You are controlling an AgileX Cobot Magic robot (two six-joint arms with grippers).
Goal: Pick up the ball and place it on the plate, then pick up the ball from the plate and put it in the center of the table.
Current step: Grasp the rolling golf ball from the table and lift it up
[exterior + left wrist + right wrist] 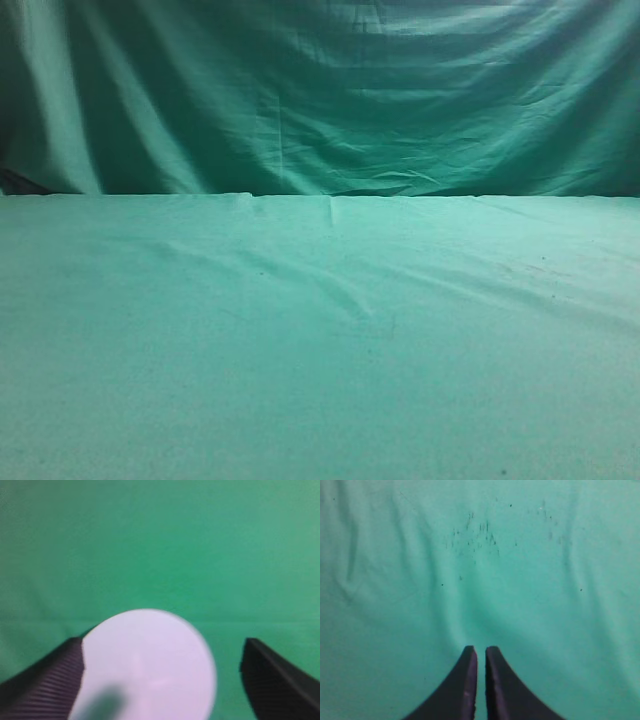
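In the left wrist view the white ball [150, 665] fills the space between my fingers, close to the camera and blurred. It touches the left finger and a gap of green cloth shows between it and the right finger. My left gripper [162, 647] is open around it. My right gripper [481, 651] is shut and empty over bare green table cloth [470, 555]. The exterior view shows only the table [320, 350]; neither arm nor the ball appears there. The plate is out of view.
A draped, folded green cloth backdrop [320, 90] hangs behind the table's far edge. The table cloth has soft wrinkles and a few dark specks [475, 535].
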